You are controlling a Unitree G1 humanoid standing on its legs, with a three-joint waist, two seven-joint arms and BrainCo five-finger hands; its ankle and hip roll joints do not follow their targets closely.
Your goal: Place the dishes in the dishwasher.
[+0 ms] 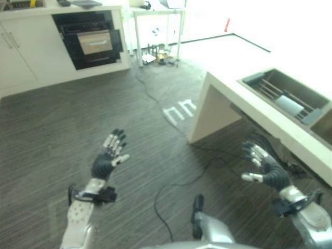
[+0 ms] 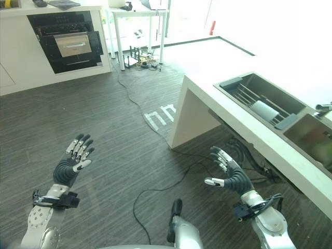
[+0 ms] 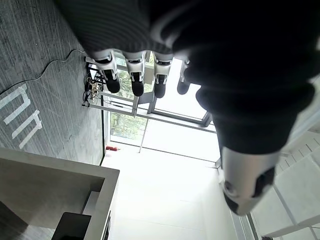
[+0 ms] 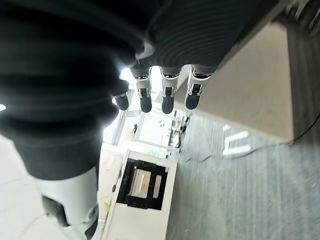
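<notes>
The dishwasher [image 1: 91, 41] is a black built-in unit in the white cabinets at the far left, with a pale rack front showing inside; it also shows past my right fingers [image 4: 142, 182]. A white dish [image 2: 264, 110] lies on the rack in the sink [image 1: 306, 93] of the white counter on the right. My left hand [image 1: 109, 155] is raised over the dark floor, fingers straight and spread, holding nothing. My right hand [image 2: 231, 174] hovers low beside the counter's front, open and empty too.
The white counter [image 1: 228, 88] juts out on the right, its end panel reaching the floor. A white table [image 1: 155, 13] stands at the back with clutter [image 1: 161, 54] under it. White tape marks [image 1: 179, 110] lie on the wood-grain floor between me and the dishwasher.
</notes>
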